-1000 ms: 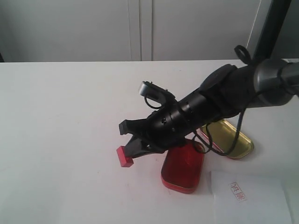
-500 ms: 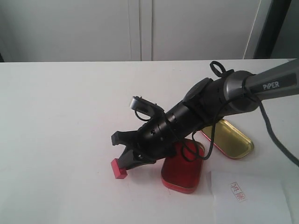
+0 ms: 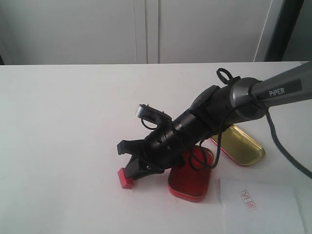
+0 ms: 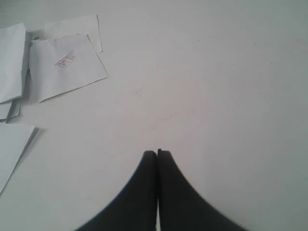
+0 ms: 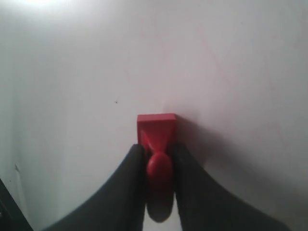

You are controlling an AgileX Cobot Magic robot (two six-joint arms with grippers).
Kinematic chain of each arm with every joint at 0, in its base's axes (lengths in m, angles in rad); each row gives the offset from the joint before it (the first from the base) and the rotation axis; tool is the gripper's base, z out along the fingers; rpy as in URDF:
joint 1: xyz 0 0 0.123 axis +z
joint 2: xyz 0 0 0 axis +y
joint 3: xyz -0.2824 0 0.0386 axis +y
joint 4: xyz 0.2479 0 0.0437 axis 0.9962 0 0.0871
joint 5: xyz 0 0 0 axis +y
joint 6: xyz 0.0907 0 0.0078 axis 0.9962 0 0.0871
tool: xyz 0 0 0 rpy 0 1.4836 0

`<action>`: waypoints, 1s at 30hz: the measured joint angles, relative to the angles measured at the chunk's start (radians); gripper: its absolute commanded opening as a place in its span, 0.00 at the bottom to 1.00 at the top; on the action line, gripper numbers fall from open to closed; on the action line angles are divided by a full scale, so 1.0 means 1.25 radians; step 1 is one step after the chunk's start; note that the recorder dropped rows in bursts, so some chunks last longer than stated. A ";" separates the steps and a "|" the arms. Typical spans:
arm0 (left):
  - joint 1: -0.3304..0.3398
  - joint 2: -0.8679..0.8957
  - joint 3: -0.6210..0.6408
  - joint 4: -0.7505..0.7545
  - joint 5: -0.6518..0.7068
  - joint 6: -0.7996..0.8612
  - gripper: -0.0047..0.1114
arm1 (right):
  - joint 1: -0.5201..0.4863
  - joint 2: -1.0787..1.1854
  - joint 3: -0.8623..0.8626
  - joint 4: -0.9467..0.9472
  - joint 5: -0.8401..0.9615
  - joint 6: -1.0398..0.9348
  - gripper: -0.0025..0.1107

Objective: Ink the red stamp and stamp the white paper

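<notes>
My right gripper (image 3: pixel 131 169) is opening around the knobbed handle of the red stamp (image 3: pixel 126 178), which sits low at the tabletop just left of the open red ink-pad tin (image 3: pixel 191 181). In the right wrist view the stamp (image 5: pixel 156 129) points its square base at the table, with the fingers (image 5: pixel 132 166) on either side of its handle. The white paper (image 3: pixel 265 209) lies at the front right and carries a small red imprint (image 3: pixel 247 200). My left gripper (image 4: pixel 157 153) is shut and empty above bare table; it does not appear in the exterior view.
The gold tin lid (image 3: pixel 242 145) lies behind the red tin, partly under the right arm (image 3: pixel 214 114). Several loose white sheets (image 4: pixel 67 67), one with a red imprint, lie near the left gripper. The table's far edge meets a grey cabinet wall (image 3: pixel 146 29).
The right arm has swung down and to the left with the stamp, bringing it from above the table to tabletop level beside the red tin.
</notes>
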 measured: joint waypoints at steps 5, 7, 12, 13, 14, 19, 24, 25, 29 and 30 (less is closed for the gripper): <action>0.000 0.000 0.000 0.000 0.000 0.000 0.04 | 0.000 0.002 0.000 0.000 -0.009 0.001 0.32; 0.000 0.000 0.000 0.000 0.000 0.000 0.04 | 0.000 0.002 0.000 0.000 -0.011 0.001 0.34; 0.000 0.000 0.000 0.000 0.000 0.000 0.04 | 0.000 0.002 0.000 0.000 -0.014 0.005 0.39; 0.000 0.000 0.000 0.000 0.000 0.000 0.04 | 0.000 0.002 0.000 0.000 -0.019 0.009 0.40; 0.000 0.000 0.000 0.000 0.000 0.000 0.04 | 0.000 0.002 0.000 0.000 -0.022 0.013 0.41; 0.000 0.000 0.000 0.000 0.000 0.000 0.04 | -0.018 -0.008 0.000 -0.033 -0.045 0.039 0.42; 0.000 0.000 0.000 0.000 0.000 0.000 0.04 | -0.045 -0.052 0.000 -0.071 -0.094 0.056 0.42; 0.000 0.000 0.000 0.000 0.000 0.000 0.04 | -0.049 -0.062 0.000 -0.076 -0.104 0.056 0.41; 0.000 0.000 0.000 0.000 0.000 0.000 0.04 | -0.063 -0.109 -0.001 -0.115 -0.122 0.056 0.25; 0.000 0.000 0.000 0.000 0.000 0.000 0.04 | -0.063 -0.120 -0.002 -0.132 -0.124 0.059 0.19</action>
